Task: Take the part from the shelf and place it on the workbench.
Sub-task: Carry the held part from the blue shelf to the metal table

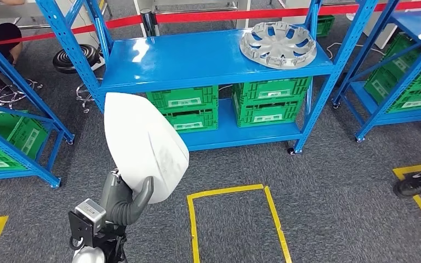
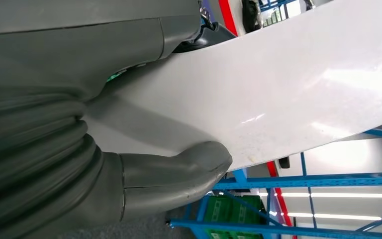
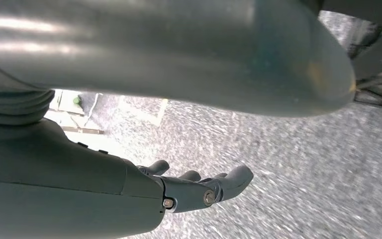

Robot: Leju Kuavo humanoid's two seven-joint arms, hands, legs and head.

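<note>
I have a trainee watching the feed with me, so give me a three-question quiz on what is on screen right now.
1. True or false: the left hand holds a white panel.
2. What lies on the top shelf? A) a hubcap B) a green crate C) a drill
3. What colour is the tape on the floor?

Key: 1 true; 2 A, the hubcap; 3 yellow.
</note>
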